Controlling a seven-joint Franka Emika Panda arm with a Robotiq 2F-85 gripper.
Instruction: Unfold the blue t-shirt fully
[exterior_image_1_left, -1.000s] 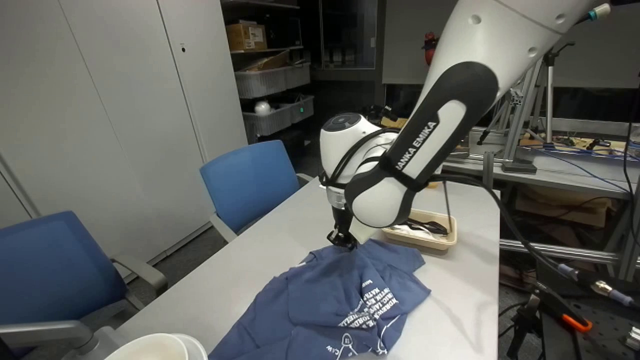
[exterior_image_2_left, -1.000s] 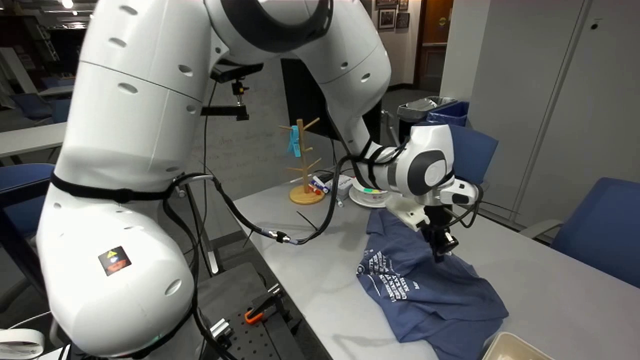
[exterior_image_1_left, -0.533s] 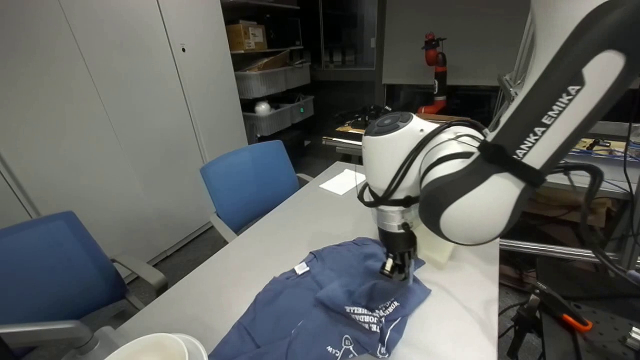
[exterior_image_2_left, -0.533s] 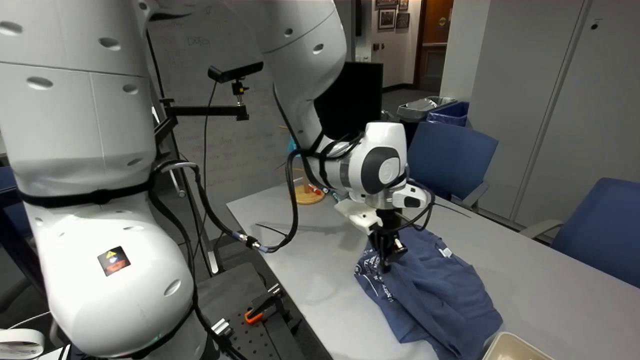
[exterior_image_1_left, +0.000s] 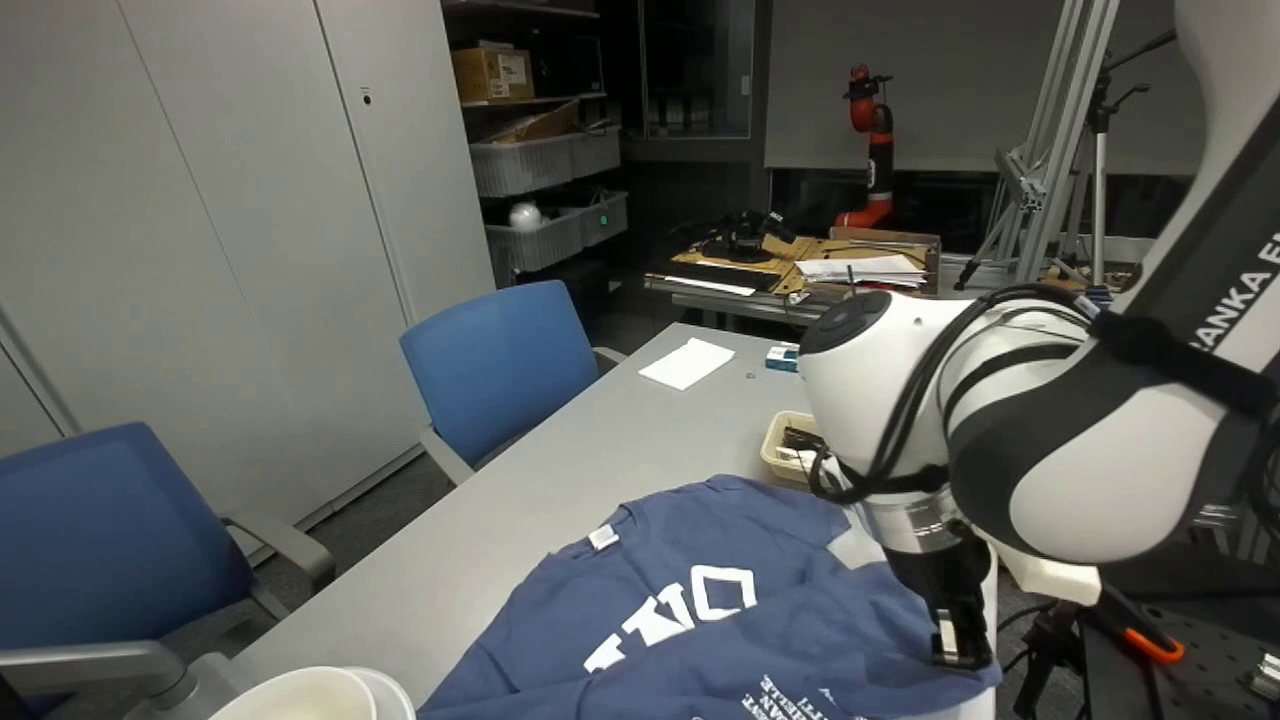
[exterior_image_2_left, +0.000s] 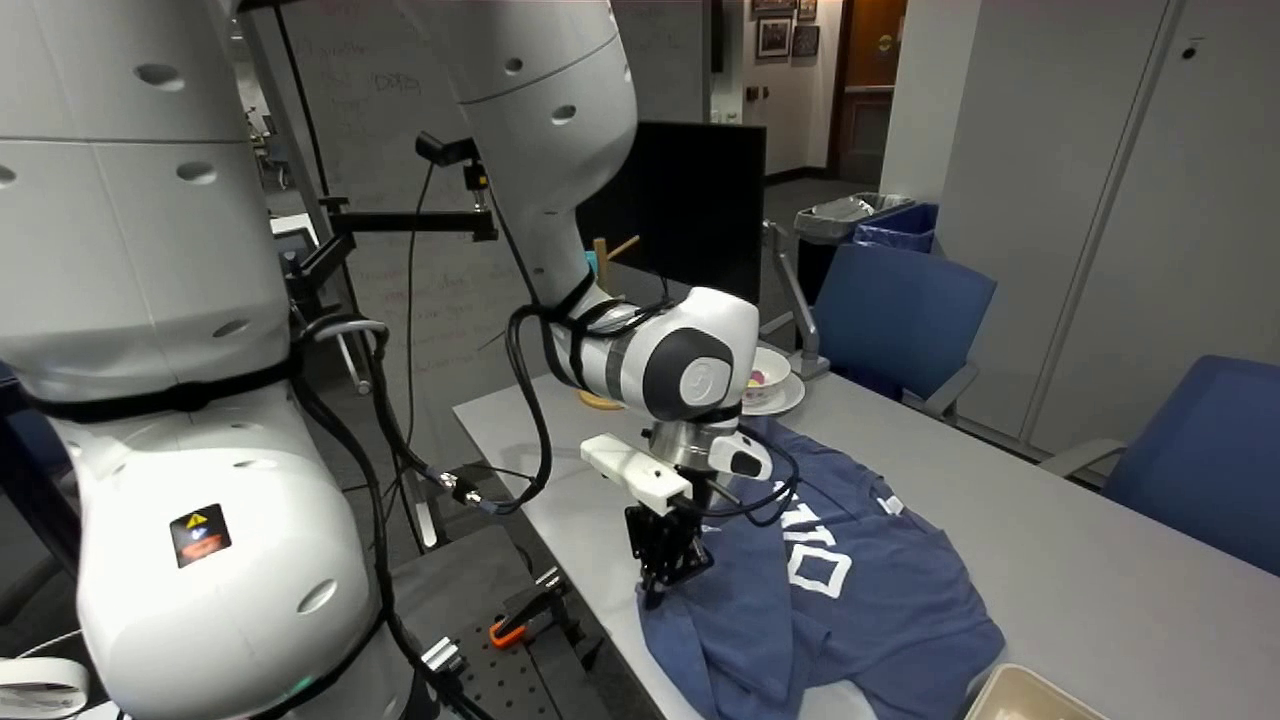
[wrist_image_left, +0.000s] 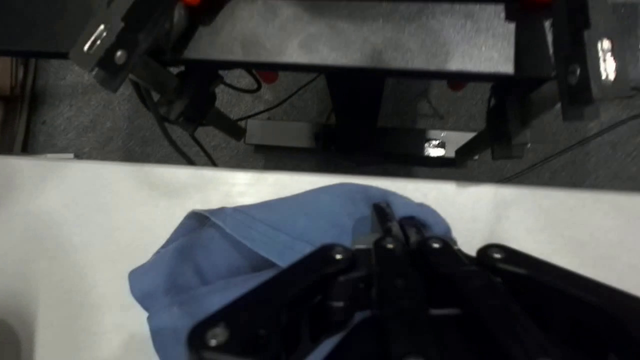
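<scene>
The unfolding looks, by my judgement, past halfway but not finished. In an exterior view, the collar end of the navy-blue soft cloth t-shirt with white print (exterior_image_1_left: 715, 652) lies fairly flat on the smooth pale grey table (exterior_image_1_left: 540, 500), well to the left of the black two-fingered pincer (exterior_image_1_left: 963, 660), its small white cloth label (exterior_image_1_left: 604, 537) showing. Closer to the pincer come large white block letters (exterior_image_1_left: 662, 622) on the chest, only partly bared: a folded-over flap of the same blue cloth (exterior_image_1_left: 850, 650) seems to cover the rest, and it stretches right as far as the pincer, carrying smaller lines of white print. What is left, I think, is to draw that flap clear of the chest, lay the hem out and smooth the creases; the part cut off below and left of the pincer in that view can't be judged. Furthest right, beside the table's edge, the pincer appears closed on the cloth: in the wrist view its fingers (wrist_image_left: 384, 216) stand almost together, a pinch of the shirt apparently between them, loose folds lying to their left
</scene>
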